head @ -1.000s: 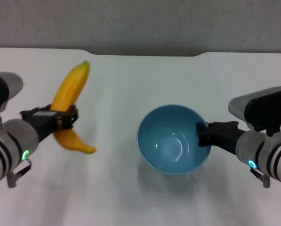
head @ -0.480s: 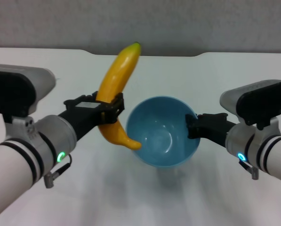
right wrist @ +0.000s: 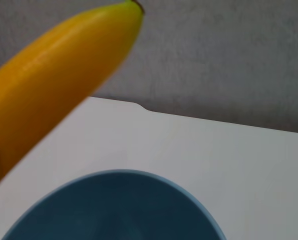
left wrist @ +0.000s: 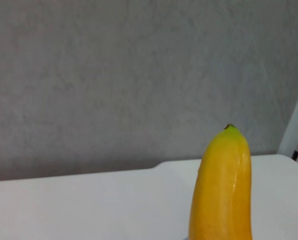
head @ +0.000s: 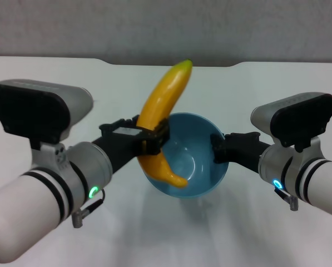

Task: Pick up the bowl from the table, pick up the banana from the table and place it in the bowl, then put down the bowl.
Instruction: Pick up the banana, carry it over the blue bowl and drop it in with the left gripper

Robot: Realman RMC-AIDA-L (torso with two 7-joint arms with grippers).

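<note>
My right gripper (head: 217, 149) is shut on the right rim of the light-blue bowl (head: 196, 161) and holds it above the table (head: 277, 89). My left gripper (head: 152, 139) is shut on the middle of the yellow banana (head: 163, 108). The banana stands nearly upright, its lower end above the bowl over the left rim, its upper tip pointing to the table's far edge. The banana's upper end shows in the left wrist view (left wrist: 222, 190). In the right wrist view the banana (right wrist: 54, 75) crosses above the bowl's rim (right wrist: 139, 175).
The white table's far edge has a shallow notch (head: 171, 63), with a grey wall (head: 166, 28) behind. The bowl's shadow (head: 204, 203) lies on the table below it.
My left gripper has carried the banana to the right, from beside the bowl's left rim to its lower end above the bowl. My right gripper has shifted the bowl slightly to the left.
</note>
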